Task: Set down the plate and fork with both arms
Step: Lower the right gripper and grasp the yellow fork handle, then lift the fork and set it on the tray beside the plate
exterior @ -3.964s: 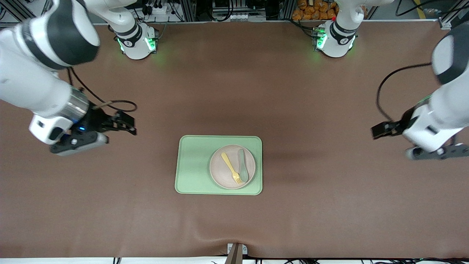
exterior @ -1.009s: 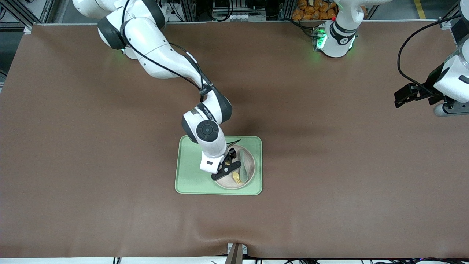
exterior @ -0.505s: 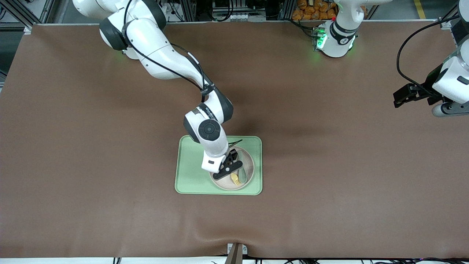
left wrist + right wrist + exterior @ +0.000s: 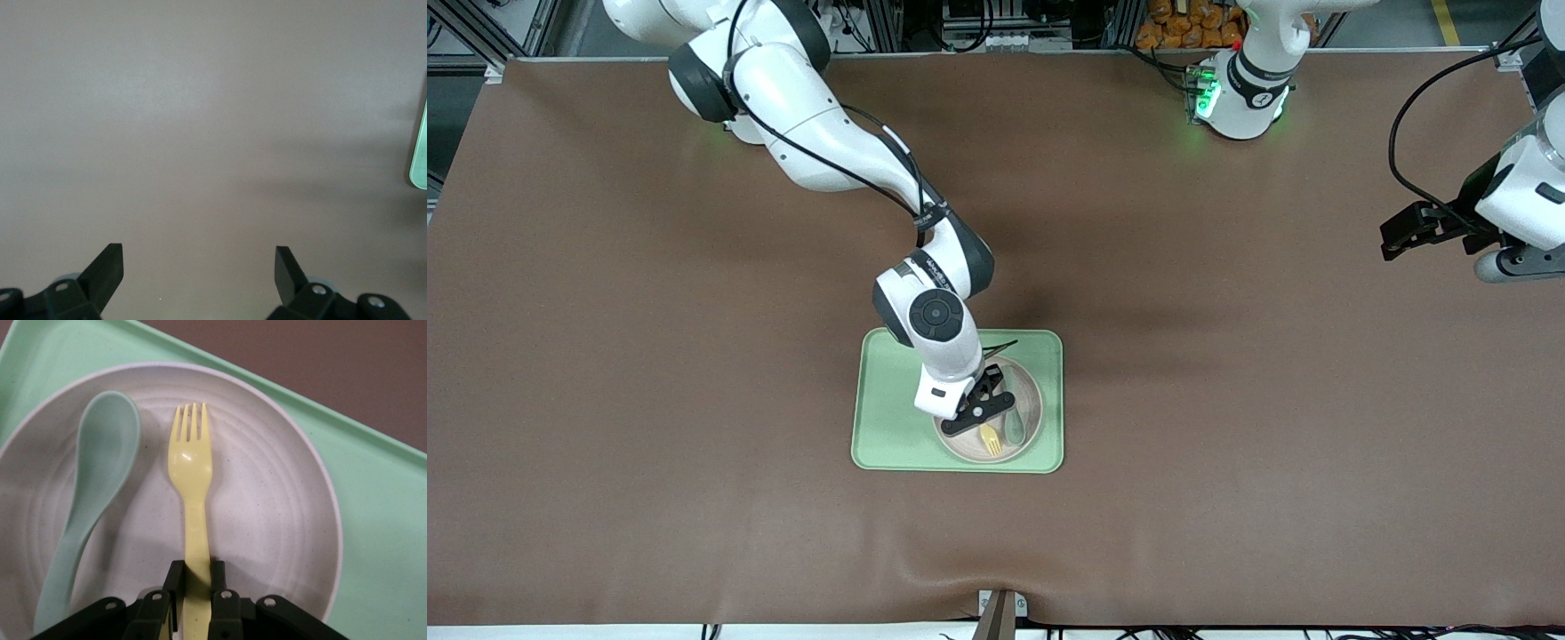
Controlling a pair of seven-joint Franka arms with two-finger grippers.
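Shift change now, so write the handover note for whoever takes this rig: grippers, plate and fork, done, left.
Right gripper: shut on the fork handle, over the plate.
Left gripper: open, waiting over bare table at the left arm's end.
Plate: on the green tray, toward the left arm's end of it, with the fork and the grey-green spoon on it.
Done: fork gripped.
Left: lift the fork out and place it; take and place the plate, untouched so far.

Brown table point(image 4: 1227, 400), light green tray point(image 4: 885, 418) lying flat on it near the middle
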